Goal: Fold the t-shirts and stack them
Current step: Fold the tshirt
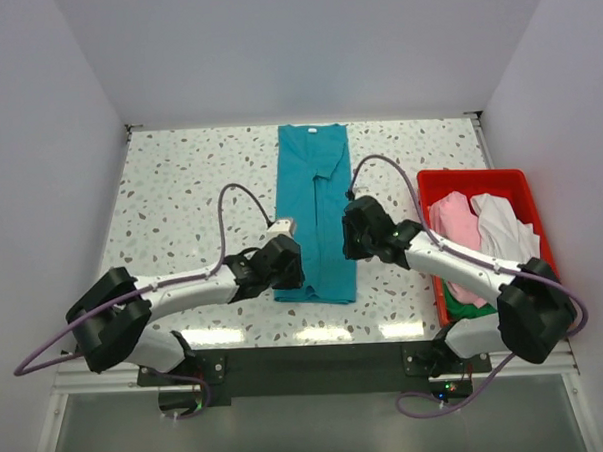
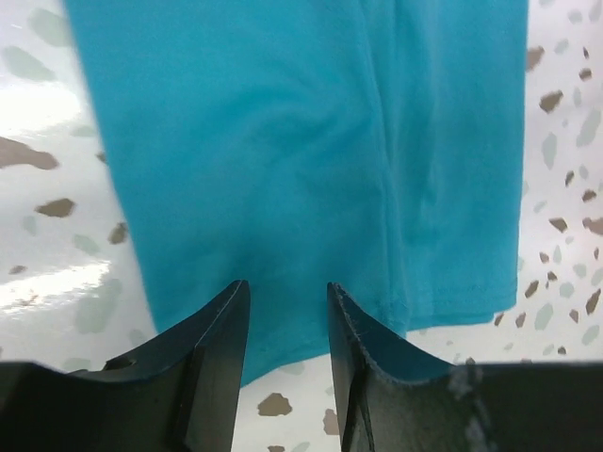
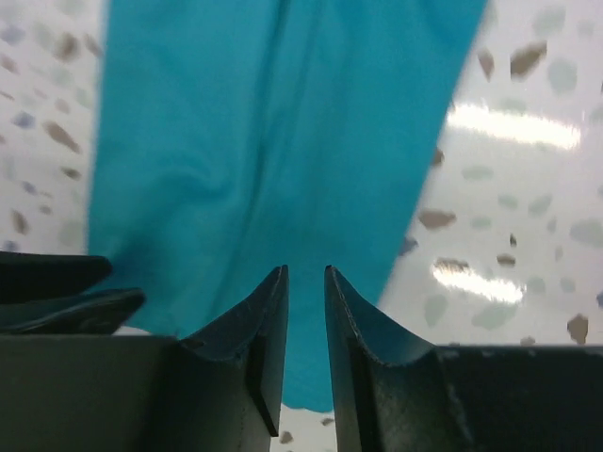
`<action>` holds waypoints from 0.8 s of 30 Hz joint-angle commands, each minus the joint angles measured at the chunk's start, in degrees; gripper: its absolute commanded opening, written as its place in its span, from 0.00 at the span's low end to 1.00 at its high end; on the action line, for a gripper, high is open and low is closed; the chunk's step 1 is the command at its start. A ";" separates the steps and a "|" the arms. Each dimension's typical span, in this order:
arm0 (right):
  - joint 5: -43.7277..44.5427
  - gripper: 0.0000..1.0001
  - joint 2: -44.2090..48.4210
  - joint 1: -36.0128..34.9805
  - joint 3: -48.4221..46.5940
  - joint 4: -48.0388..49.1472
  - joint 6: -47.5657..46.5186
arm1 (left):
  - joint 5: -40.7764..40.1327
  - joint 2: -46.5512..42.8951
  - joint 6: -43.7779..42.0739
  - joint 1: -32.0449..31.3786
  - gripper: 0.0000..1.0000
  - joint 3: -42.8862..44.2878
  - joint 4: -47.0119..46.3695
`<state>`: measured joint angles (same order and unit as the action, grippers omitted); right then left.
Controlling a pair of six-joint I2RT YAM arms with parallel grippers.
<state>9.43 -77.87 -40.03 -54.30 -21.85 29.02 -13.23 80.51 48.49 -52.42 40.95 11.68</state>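
A teal t-shirt lies in the middle of the table, folded lengthwise into a long narrow strip with its collar at the far end. My left gripper hovers over the strip's near left corner. In the left wrist view the cloth and its hem show between the parted jaws of that gripper, which hold nothing. My right gripper is at the strip's right edge. Its jaws stand a narrow gap apart above the teal cloth, also holding nothing. Pink, white and green t-shirts lie crumpled in the bin.
The red plastic bin stands at the right of the speckled table, under the right arm. White walls close in the back and sides. The left gripper's dark fingers show at the left edge of the right wrist view.
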 commanded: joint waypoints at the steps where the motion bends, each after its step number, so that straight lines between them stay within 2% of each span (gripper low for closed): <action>1: 4.63 0.24 3.59 -0.40 7.87 3.65 6.75 | -1.96 2.10 -2.26 -3.99 0.43 -1.13 -7.19; 6: 4.89 0.23 9.12 -1.62 14.47 3.83 9.48 | -6.36 6.05 -1.12 -8.65 0.43 0.79 -7.20; 15: 5.42 0.22 11.68 -2.42 19.50 4.88 11.06 | -12.07 11.95 -0.42 -13.40 0.43 7.04 -1.32; 21: 5.16 0.23 10.37 -2.86 20.11 5.59 11.24 | -12.86 8.53 1.25 -13.58 0.44 6.43 0.09; 24: 4.55 0.25 10.19 -3.12 21.16 6.02 11.76 | -14.44 4.33 3.88 -13.50 0.48 5.37 3.33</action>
<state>12.58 -67.46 -42.63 -34.22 -18.98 39.13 -23.64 90.76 49.01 -65.93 46.13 12.01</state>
